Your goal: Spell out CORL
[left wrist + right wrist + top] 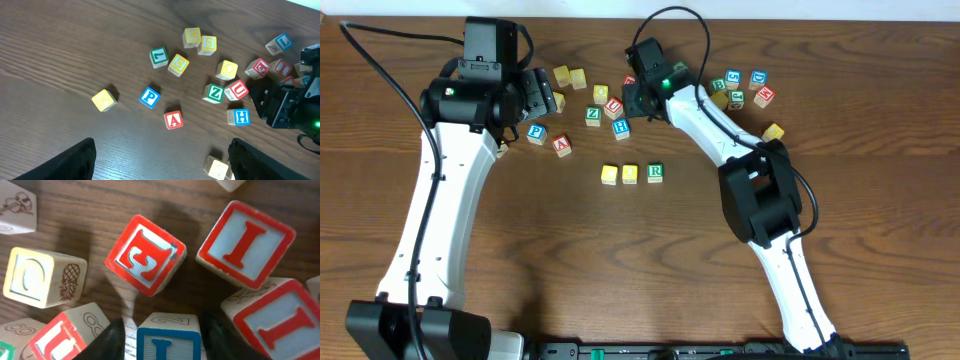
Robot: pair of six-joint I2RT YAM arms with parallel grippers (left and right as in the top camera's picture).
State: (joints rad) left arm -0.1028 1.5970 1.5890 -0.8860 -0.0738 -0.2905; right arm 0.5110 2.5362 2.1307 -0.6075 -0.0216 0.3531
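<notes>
Row on the bench (570,260): first yellow cube (610,174), second yellow cube (630,173), green R cube (655,172), side by side. Blue L cube (169,342) lies near a red E cube (145,255) — right fingers (112,342) spread either side, unclamped. Left fingers (75,160) gape, empty.

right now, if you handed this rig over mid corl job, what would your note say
Left gripper: open, empty, above the loose blocks.
Right gripper: open, fingers either side of a blue-framed cube; its letter is cut off, probably the L.
Done: two yellow cubes and the R cube stand in a row mid-table.
Left: grip the blue-framed cube, confirm it is L, set it after the R cube.
</notes>
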